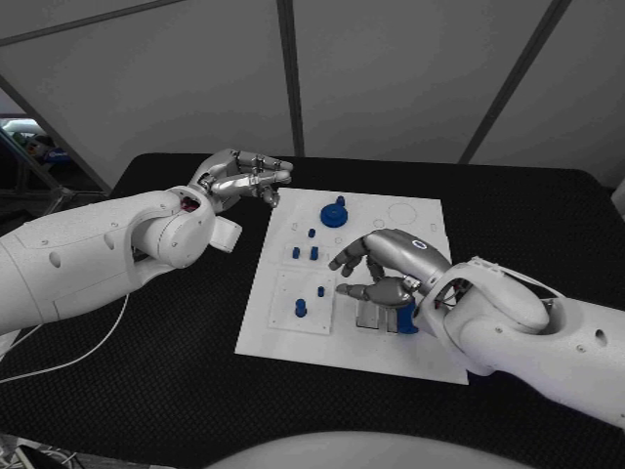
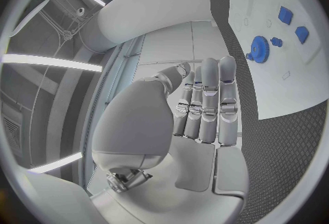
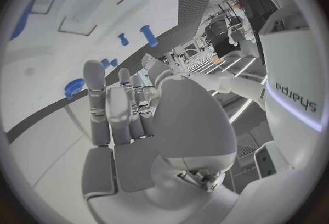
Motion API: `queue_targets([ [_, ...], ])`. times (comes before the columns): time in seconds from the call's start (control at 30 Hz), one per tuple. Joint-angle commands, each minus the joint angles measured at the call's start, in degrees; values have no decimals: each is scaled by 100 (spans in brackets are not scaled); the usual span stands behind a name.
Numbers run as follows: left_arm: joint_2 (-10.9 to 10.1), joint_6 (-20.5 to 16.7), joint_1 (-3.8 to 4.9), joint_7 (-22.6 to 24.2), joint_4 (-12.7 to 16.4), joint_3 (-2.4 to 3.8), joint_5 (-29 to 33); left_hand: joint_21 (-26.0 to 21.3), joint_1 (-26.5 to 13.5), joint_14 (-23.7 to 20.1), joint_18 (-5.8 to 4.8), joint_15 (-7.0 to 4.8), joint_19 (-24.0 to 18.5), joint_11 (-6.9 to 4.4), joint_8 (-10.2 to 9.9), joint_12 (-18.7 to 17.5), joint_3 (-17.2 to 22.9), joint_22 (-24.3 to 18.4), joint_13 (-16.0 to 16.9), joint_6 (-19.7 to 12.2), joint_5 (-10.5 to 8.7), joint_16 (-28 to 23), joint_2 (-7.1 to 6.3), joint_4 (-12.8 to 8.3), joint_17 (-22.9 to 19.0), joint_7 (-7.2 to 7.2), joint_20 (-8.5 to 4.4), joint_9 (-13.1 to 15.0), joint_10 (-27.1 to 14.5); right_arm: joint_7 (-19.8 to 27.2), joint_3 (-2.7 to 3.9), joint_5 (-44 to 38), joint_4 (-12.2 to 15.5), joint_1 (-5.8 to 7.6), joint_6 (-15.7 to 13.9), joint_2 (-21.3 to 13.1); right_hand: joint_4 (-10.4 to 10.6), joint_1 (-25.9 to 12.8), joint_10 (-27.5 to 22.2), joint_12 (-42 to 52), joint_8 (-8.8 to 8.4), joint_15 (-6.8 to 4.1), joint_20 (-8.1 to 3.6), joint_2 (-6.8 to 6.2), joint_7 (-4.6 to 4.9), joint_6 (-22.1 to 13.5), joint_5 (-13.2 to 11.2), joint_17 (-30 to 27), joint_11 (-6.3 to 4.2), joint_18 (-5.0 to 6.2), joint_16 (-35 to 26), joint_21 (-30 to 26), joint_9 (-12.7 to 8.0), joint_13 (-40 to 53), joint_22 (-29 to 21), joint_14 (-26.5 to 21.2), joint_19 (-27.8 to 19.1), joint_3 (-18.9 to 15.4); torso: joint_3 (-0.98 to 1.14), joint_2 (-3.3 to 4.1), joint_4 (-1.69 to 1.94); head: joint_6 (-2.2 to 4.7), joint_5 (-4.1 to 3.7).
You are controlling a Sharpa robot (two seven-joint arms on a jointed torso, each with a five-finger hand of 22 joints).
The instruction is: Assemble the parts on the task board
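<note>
Board (image 1: 292, 327) lies mid-bench: left hand (image 1: 242, 179) hovers off its far left corner, fingers curled on nothing, and pegs (image 1: 305, 252) and a gear (image 1: 335, 213) already stand between the hands. Right hand (image 1: 386, 272) hovers over the near right recess, fingers spread and holding nothing, a loose blue part (image 1: 405, 322) just beneath; I judge assembly partly done.

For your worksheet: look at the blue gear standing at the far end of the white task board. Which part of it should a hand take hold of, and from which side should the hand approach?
Likely the raised hub on top of the blue gear, pinched from straight above. The gear lies flat on the task board, so its toothed rim gives little to grip, while the hub stands clear. The left hand hovers nearest, holding nothing.
</note>
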Motion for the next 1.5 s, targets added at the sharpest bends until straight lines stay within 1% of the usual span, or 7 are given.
queue_targets([
  [0.03, -9, 63, 5, 11, 6, -22, 16, -25, -14, 0, -98, 37, 8, 20, -6, 27, -14, -13, -6, -18, -10, -33, 35, 29, -8, 41, 13, -9, -45, 589, 23, 2372, -62, 63, -247, -294, 65, 4, 373, 190, 116, -84, -60, 69, -92, 264, 22, -142, -112, 47, -120, -119, 31, 74, -127, -49, -56, 54, -19, -60, -40, 48, -161],
  [0.17, -22, 58, 2, 10, 12, -48, 16, -27, -19, 0, -98, 38, 8, 21, -6, 28, -18, -15, -7, -19, -11, -33, 32, 31, -9, 41, 13, -9, -47, 609, 39, 3138, -72, 99, -56, -747, 104, -19, 902, 586, 196, -237, -203, -1, -236, 475, 83, 116, -295, -25, 41, 107, 43, 324, 211, 121, 240, 15, -31, -110, -75, 92, -332],
  [0.33, -20, 57, -3, -1, 11, -77, 16, -38, -45, 2, -99, 41, 9, 23, -8, 32, -30, -25, -7, -24, -12, -35, 28, 46, -14, 41, 17, -9, -55, 196, 43, 3037, 68, 113, 132, -1265, 342, -297, 996, 1451, 236, -353, -318, -192, -339, 467, 340, 591, -434, -149, 358, 477, 21, 1106, 722, 349, 682, -344, -51, -180, -122, 109, -562],
  [0.53, 8, 52, -11, -15, 3, -115, 16, -40, -50, 3, -99, 42, 9, 23, -8, 33, -32, -27, -7, -24, -12, -36, 27, 49, -15, 41, 18, -8, -57, -491, 40, 2329, 304, 114, 268, -1714, 803, -622, 592, 2284, 410, -346, -351, -191, -357, 447, 829, 854, -404, -191, 518, 623, 47, 1999, 965, 405, 837, -819, -60, -258, -198, 91, -706],
  [0.77, 55, 62, -42, -23, -20, -136, 57, -46, -62, 4, -99, 43, 10, 23, -10, 36, -37, -33, -7, -27, -11, -37, 26, 57, -17, 41, 19, -9, -60, -1316, 23, 1199, 538, 83, 201, -1790, 1420, -831, 709, 3682, 712, -376, -400, -197, -428, 421, 1296, 1498, -448, -293, 959, 1077, 127, 3677, 1623, 532, 1138, -1623, -53, -311, -263, 43, -717],
  [1.13, 81, 71, -64, -27, -34, -144, 71, -46, -62, 4, -99, 43, 10, 23, -10, 36, -37, -33, -7, -27, -11, -37, 26, 57, -17, 41, 19, -9, -60, -2092, -100, 733, 527, -143, 106, -1435, 1434, -863, 945, 4818, 953, -364, -372, -49, -402, 196, 1242, 2021, -428, -376, 1311, 1403, 197, 5120, 2078, 599, 1263, -2343, -55, -314, -280, -12, -683],
  [1.5, 106, 90, -74, -29, -38, -146, 72, -46, -62, 4, -99, 43, 10, 23, -10, 36, -37, -33, -7, -27, -11, -37, 26, 57, -17, 41, 19, -9, -60, -2296, -131, 698, 360, -386, 153, -1025, 1431, -859, 1026, 5091, 1048, -361, -362, 6, -403, 166, 1256, 2160, -430, -403, 1398, 1516, 225, 5464, 2245, 622, 1315, -2465, -59, -300, -266, -28, -704],
])
